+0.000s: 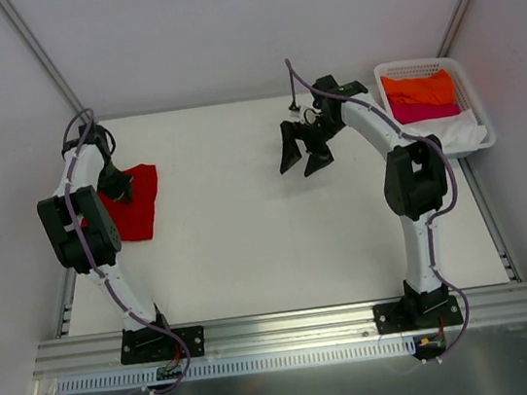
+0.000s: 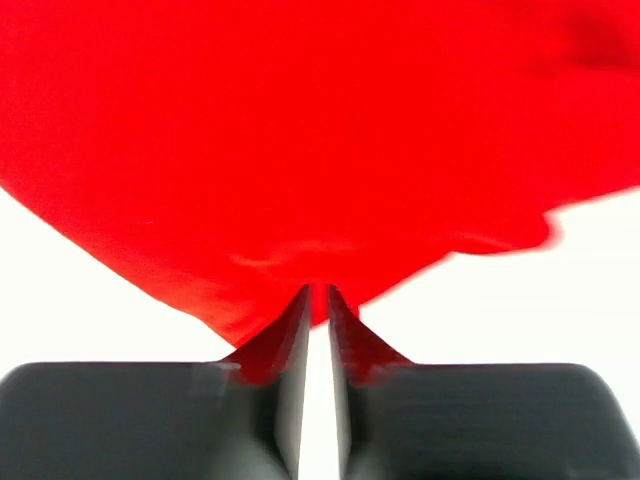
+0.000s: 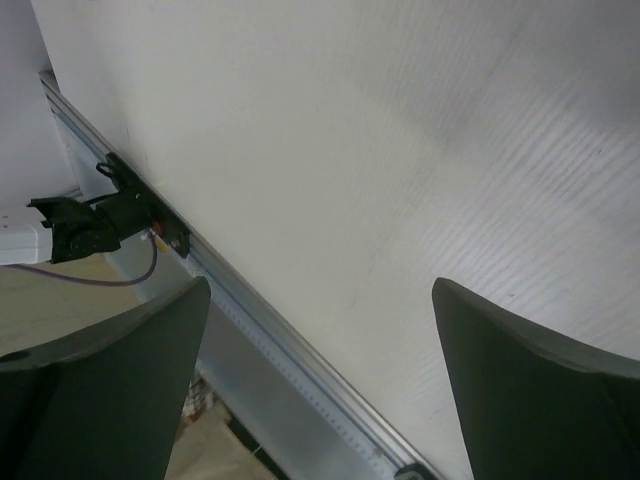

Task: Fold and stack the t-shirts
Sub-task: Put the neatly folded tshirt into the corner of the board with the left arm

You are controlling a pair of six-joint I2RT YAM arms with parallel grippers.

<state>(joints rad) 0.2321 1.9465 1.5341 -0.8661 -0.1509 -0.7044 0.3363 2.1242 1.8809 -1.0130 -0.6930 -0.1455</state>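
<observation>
A deep red t-shirt (image 1: pixel 144 210) lies bunched into a small folded patch at the table's left edge. My left gripper (image 1: pixel 121 186) is over its far part. In the left wrist view the red t-shirt (image 2: pixel 300 130) fills the upper frame, and a peak of its hem is pinched at the tips of the left gripper (image 2: pixel 318 292), which is shut to a thin slit. My right gripper (image 1: pixel 304 160) hangs over the middle back of the table, open and holding nothing. The right wrist view shows bare table and the rail between the spread fingers of the right gripper (image 3: pixel 320 285). Orange (image 1: pixel 420 90), magenta pink (image 1: pixel 428 111) and white (image 1: pixel 461 133) t-shirts lie in the basket.
The white lattice basket (image 1: pixel 402 66) stands at the back right corner of the table. An aluminium rail (image 1: pixel 291 326) carrying both arm bases runs along the near edge and also shows as the rail (image 3: pixel 280 320) in the right wrist view. Grey walls enclose the back and sides.
</observation>
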